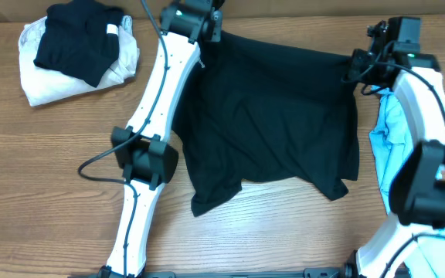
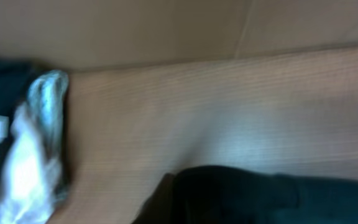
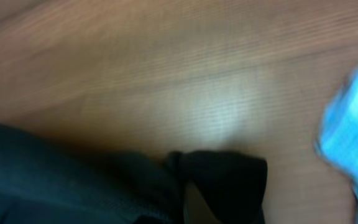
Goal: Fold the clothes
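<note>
From my station the wooden worktop (image 1: 37,154) fills the overhead view, and the biggest thing on it is the black shirt (image 1: 276,116), spread mostly flat across the middle with its lower hem rumpled and one corner trailing toward the near edge. At the far left corner lies a cream garment (image 1: 41,81) with a folded dark garment (image 1: 79,42) resting on top of it, well apart from the shirt. A light blue garment (image 1: 388,143) lies along the right edge, partly under my right arm. My left hand (image 1: 207,35) sits at the shirt's far left corner (its wrist camera is too blurred to show the fingers), nearly shut, though I cannot tell whether it has cloth. My right hand (image 1: 359,68) is at the far right corner, closed, with a bunched fold of black fabric right against it; whether that fold is actually pinched I cannot make out.
</note>
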Controlling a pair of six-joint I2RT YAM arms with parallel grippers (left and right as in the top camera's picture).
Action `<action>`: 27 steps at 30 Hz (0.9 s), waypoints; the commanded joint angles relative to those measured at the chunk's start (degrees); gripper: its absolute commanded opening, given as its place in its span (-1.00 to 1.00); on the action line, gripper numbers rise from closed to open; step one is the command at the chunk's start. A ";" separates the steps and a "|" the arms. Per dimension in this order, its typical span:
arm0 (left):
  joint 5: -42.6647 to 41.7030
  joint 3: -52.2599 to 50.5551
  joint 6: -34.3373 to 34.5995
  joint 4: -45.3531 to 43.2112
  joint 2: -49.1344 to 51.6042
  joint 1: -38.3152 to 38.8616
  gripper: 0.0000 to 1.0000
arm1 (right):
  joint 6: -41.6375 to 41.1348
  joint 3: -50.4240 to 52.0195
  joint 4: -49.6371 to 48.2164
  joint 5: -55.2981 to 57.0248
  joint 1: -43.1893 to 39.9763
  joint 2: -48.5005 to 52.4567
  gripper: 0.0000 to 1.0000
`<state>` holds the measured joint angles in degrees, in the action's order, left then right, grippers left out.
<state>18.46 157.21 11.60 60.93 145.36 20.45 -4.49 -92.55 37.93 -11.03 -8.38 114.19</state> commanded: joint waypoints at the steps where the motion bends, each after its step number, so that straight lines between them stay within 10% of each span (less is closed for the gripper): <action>1: 0.52 0.72 -1.33 -8.59 2.75 -0.50 0.01 | -0.20 -0.46 -7.08 0.94 -0.33 3.37 -0.66; 3: 0.55 0.72 -1.33 -12.31 3.41 -0.46 1.00 | -0.26 -0.46 -10.47 0.90 -0.42 4.04 -0.04; 6: 0.57 1.18 -1.31 -13.11 2.45 -0.50 1.00 | -2.69 -2.08 -11.21 0.50 -1.16 3.45 1.00; 27: -18.08 2.27 4.94 32.22 -10.47 -7.74 1.00 | -0.35 -12.41 36.26 -10.49 1.09 -12.61 0.96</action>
<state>10.07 159.41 15.73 91.68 134.26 15.86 -5.96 -104.27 71.24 -22.46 -9.63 101.47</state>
